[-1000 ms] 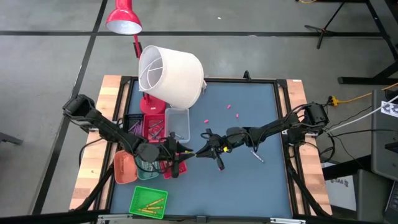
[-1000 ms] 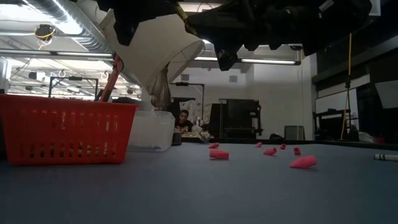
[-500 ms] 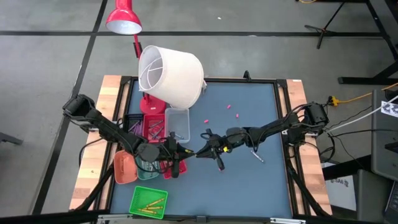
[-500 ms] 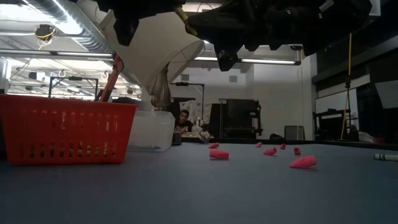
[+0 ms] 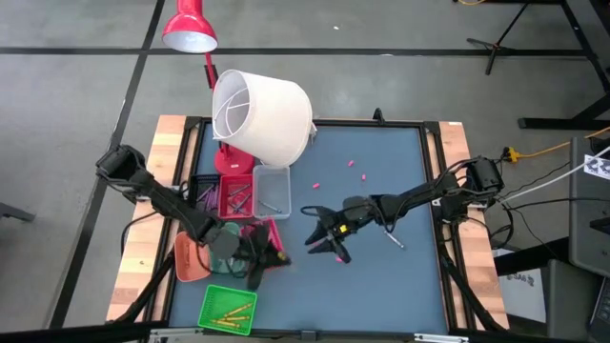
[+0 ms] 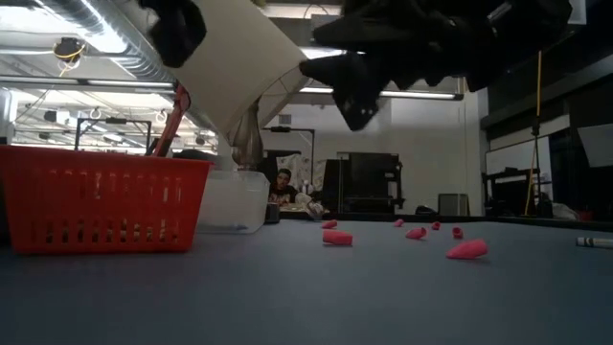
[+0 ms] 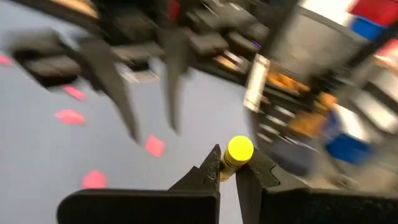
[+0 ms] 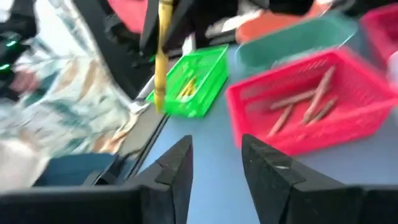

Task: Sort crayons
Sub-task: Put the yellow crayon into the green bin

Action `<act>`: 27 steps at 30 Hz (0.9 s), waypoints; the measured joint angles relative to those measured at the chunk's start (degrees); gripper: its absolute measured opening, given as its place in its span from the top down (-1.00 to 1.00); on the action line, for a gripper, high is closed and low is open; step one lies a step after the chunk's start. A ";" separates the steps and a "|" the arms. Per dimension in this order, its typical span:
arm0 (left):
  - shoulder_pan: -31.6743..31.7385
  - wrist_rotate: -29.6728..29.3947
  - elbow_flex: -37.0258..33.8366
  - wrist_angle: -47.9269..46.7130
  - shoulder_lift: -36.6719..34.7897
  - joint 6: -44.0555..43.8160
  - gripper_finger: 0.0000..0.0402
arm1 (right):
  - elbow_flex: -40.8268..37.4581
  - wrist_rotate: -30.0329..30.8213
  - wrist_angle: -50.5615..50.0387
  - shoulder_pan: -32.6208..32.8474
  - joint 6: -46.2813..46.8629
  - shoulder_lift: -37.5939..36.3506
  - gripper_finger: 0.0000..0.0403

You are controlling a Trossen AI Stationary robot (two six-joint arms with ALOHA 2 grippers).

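Left gripper (image 7: 229, 169) pinches a yellow crayon (image 7: 239, 151), which hangs upright from the jaws in the right wrist view. In the high view the gripper sits near the table's (image 5: 381, 286) front-left, between the red tray (image 5: 259, 232) and the green tray (image 5: 229, 308). Right gripper (image 5: 324, 243) is at mid-table, fingers spread, nothing between them, apart from the left one.

Green tray already holds yellow sticks (image 5: 232, 312), so it is judged to be the target for this crayon. Red tray holds reddish-brown sticks (image 8: 298, 102); the dark tray (image 5: 205, 191) behind it holds purplish ones. Orange tray (image 5: 190, 257) and teal tray (image 5: 227, 257) lie beside the left arm.

Step in hand, as judged: carry the yellow crayon to the green tray and drop it.
- Centre the gripper over the tray's middle, not its rim; the tray looks light and could slide if nudged.
- Lower the tip inside the walls before opening, so the crayon lies down rather than bouncing out.
- Tilt the crayon to match the sticks already there.
- Keep the right arm parked clear.

Pink stubs (image 6: 467, 250) and one pale stick (image 5: 395, 240) lie on the table's right half.
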 joint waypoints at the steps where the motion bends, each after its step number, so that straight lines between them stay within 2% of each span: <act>1: -0.80 2.32 0.00 -0.50 0.00 -1.64 0.95 | 0.00 -1.55 -0.95 0.00 0.98 0.00 0.33; 6: -5.15 15.81 0.00 -6.23 -0.02 -11.13 0.95 | 0.00 -8.47 -8.05 0.04 1.79 0.00 0.35; 9: -8.20 22.09 0.02 -11.53 -0.02 -18.65 0.95 | 0.00 -8.97 -12.59 0.07 1.79 0.02 0.35; 14: -12.54 29.01 0.02 -20.07 -0.02 -32.25 0.95 | 0.00 -7.48 -17.32 0.04 1.78 0.02 0.35; 21: -16.96 30.29 0.02 -27.12 -0.02 -41.66 0.94 | 0.00 -7.38 -17.64 0.04 1.77 0.02 0.35; 27: -19.33 30.29 0.02 -30.64 -0.02 -52.34 0.84 | 0.00 -7.36 -17.64 0.04 1.75 0.02 0.35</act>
